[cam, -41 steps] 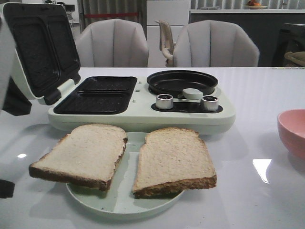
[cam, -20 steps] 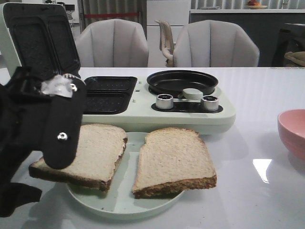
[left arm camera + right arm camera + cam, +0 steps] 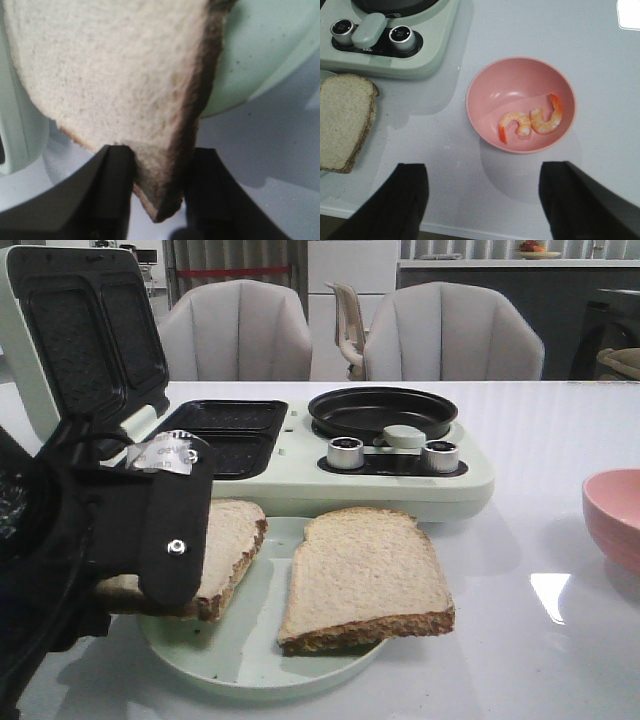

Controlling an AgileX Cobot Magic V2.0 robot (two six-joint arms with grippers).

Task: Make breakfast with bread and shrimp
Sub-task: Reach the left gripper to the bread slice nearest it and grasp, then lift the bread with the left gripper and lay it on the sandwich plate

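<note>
Two bread slices lie on a pale green plate (image 3: pixel 250 655). My left gripper (image 3: pixel 170 585) covers the left part of the left slice (image 3: pixel 232 540). In the left wrist view my left gripper (image 3: pixel 160 152) is closing its jaws around a crust corner of that slice (image 3: pixel 115 65). The right slice (image 3: pixel 365 575) lies flat and untouched; it also shows in the right wrist view (image 3: pixel 342 120). Two curled orange-pink shrimp (image 3: pixel 530 122) lie in a pink bowl (image 3: pixel 520 75). My right gripper (image 3: pixel 482 170) is open and empty above the table, short of the bowl.
A pale green breakfast maker (image 3: pixel 300 485) stands behind the plate. Its lid (image 3: pixel 80 330) is raised at the left over two empty black sandwich wells (image 3: pixel 215 440). A black round pan (image 3: pixel 382 410) and two knobs sit at its right. The pink bowl (image 3: pixel 615 515) is at the right edge.
My left arm has come in from the left and moved right and down over the left slice. Its jaws now stand around the slice's corner. The right slice has not moved.
</note>
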